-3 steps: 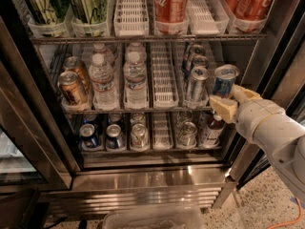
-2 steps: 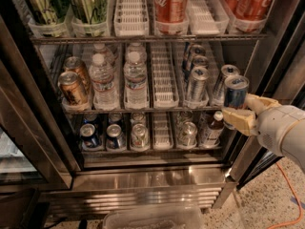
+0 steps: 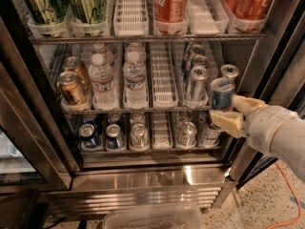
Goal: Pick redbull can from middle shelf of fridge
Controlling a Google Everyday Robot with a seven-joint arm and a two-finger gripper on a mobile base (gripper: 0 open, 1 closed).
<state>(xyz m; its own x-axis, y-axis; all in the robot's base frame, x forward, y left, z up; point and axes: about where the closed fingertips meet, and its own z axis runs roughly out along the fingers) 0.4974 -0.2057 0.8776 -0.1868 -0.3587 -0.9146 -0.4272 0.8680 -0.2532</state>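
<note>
The fridge stands open with three racks of drinks. My gripper is at the right, in front of the middle shelf, with its cream fingers shut on the redbull can. The can is upright, blue and silver with a silver top, held clear of the rack's front edge. Another slim can stands behind it in the right lane. My white arm comes in from the lower right.
Slim silver cans, water bottles and copper cans fill the middle shelf. Red cans and green cans stand above, short blue cans below. A dark door frame is at the right.
My gripper has moved only a little, staying level in front of the shelf, bringing the redbull can with it.
</note>
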